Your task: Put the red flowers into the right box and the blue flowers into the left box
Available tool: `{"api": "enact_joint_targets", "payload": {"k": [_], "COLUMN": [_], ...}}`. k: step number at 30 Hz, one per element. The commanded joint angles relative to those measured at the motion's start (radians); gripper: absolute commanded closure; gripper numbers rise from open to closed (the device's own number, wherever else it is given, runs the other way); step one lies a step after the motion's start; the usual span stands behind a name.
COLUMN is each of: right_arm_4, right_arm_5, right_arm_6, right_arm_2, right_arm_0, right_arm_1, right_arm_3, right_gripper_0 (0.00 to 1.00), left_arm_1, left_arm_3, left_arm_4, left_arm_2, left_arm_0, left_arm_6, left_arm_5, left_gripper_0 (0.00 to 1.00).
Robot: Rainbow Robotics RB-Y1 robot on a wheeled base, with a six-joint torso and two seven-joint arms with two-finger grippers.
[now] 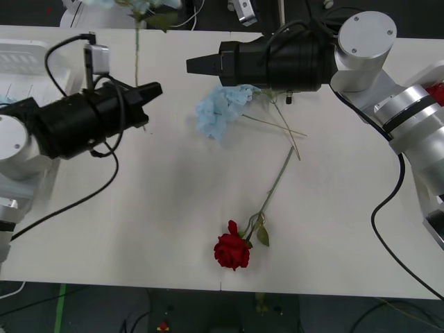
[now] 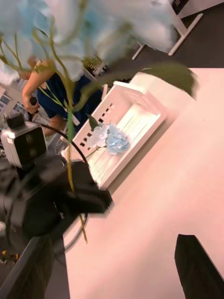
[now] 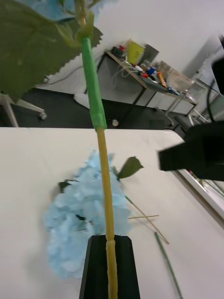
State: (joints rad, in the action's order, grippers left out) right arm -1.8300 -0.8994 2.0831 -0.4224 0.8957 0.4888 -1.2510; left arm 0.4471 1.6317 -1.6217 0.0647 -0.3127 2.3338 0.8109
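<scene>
My left gripper (image 1: pixel 154 90) is shut on the thin stem (image 3: pixel 103 187) of a blue flower spray, held upright above the table; its pale blue cluster (image 1: pixel 147 5) reaches the far edge of the front view. Another blue flower (image 1: pixel 218 111) lies mid-table, just below my right gripper (image 1: pixel 198 64), which hovers open and empty. A red flower (image 1: pixel 232 251) lies near the front edge, its stem running up to the right. The left box (image 2: pixel 140 100) is at the far left with a blue flower (image 2: pixel 112 138) in it. The right box (image 1: pixel 436 71) at the right edge shows something red.
Bare stems (image 1: pixel 281 128) stick out from the blue flower on the table. Black cables trail from both arms over the white table (image 1: pixel 159 201). A person stands behind the left box in the right wrist view, away from the flowers.
</scene>
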Motion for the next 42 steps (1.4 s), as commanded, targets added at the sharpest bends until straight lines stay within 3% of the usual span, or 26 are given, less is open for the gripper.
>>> {"api": "enact_joint_targets", "payload": {"k": [1, 10, 15, 21, 31, 32, 33, 34, 38, 42], "right_arm_4": [0.064, 0.353, 0.531, 0.687, 0.916, 0.937, 0.954, 0.983, 1.051, 1.069], "right_arm_5": [0.008, -0.019, -0.138, -0.15, -0.151, -0.151, -0.148, -0.148, -0.108, -0.047], "right_arm_6": [-0.049, -0.267, -0.324, -0.319, -0.305, -0.305, -0.305, -0.307, -0.311, -0.31], "right_arm_2": [0.007, 0.008, 0.014, 0.014, 0.014, 0.014, 0.014, 0.014, 0.014, 0.014], "right_arm_0": [0.006, 0.051, 0.167, 0.272, 0.299, 0.299, 0.299, 0.299, 0.299, 0.299], "right_arm_1": [0.054, 0.076, 0.043, -0.013, -0.072, -0.082, -0.09, -0.104, -0.153, -0.188], "right_arm_3": [-0.038, 0.03, 0.236, 0.478, 0.581, 0.593, 0.601, 0.607, 0.651, 0.705], "right_gripper_0": [0.25, 0.25, 0.25, 0.25, 0.25, 0.25, 0.25, 0.25, 0.25, 0.25], "left_arm_1": [0.091, 0.166, 0.225, 0.3, 0.305, 0.305, 0.305, 0.306, 0.305, 0.305], "left_arm_3": [0.01, -0.182, -0.359, -0.549, -0.576, -0.576, -0.575, -0.575, -0.575, -0.556], "left_arm_4": [0.085, 0.41, 0.599, 0.784, 0.919, 0.922, 0.924, 0.921, 0.882, 0.826], "left_arm_2": [0.156, 0.379, 0.475, 0.531, 0.558, 0.552, 0.546, 0.537, 0.511, 0.484], "left_arm_0": [0.004, -0.072, -0.155, -0.212, -0.169, -0.166, -0.164, -0.163, -0.163, -0.163], "left_arm_6": [-0.234, -0.346, -0.352, -0.358, -0.398, -0.401, -0.404, -0.409, -0.418, -0.418], "left_arm_5": [0.053, 0.056, 0.053, -0.016, -0.027, -0.027, -0.025, -0.027, -0.025, -0.007], "left_gripper_0": [1.0, 1.0, 1.0, 1.0, 0.99, 0.95, 0.85, 0.68, 0.35, 0.18]}}
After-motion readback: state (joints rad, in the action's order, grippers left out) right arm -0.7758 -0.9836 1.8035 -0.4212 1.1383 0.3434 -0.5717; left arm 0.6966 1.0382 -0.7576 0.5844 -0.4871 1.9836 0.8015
